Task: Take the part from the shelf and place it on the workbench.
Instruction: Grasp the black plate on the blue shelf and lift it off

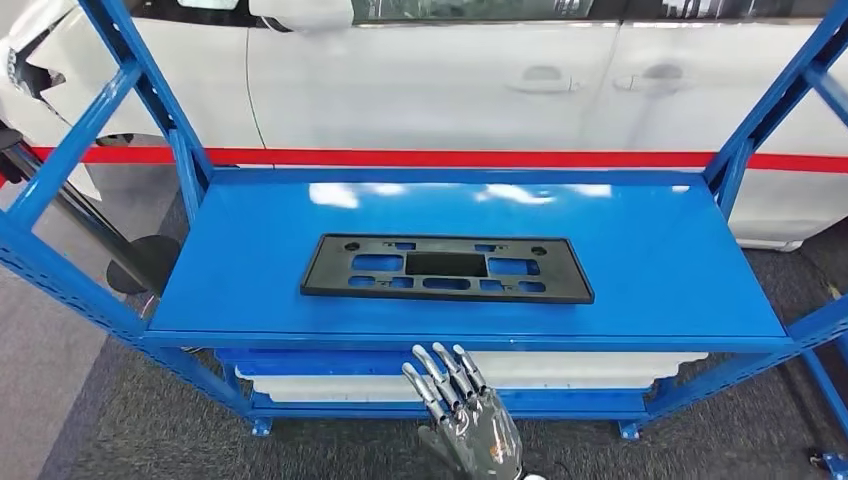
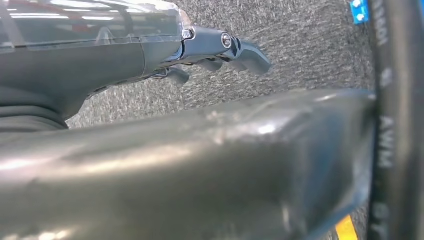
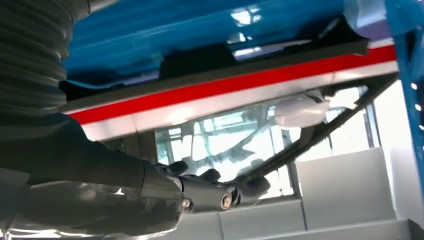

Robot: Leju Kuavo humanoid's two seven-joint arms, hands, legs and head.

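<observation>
A: In the head view, where is the part?

B: The black part [image 1: 447, 268] lies flat on the top board of the blue shelf [image 1: 650, 240], about in the middle of that board. Nothing touches it. Behind the shelf stands a white car [image 1: 450, 80].

A: And the robot hand?

B: The right robot hand [image 1: 465, 410] is just in front of the shelf's front edge and higher than the top board. Its fingers are straight and a little apart, and it holds nothing. I judge the step is the reach toward the part, before any grasp. The next move needs the hand to go forward to the near long side of the part, and take that thin edge.

A: What about the left wrist view?

B: The left robot hand [image 2: 220, 50] hangs over the grey carpet floor [image 2: 300, 45], away from the shelf. It holds nothing; its fingers look slightly curled, but how far they are spread I cannot tell.

A: The right wrist view?

B: It agrees: the right robot hand's fingers are free and hold nothing, with the shelf close in front.
</observation>
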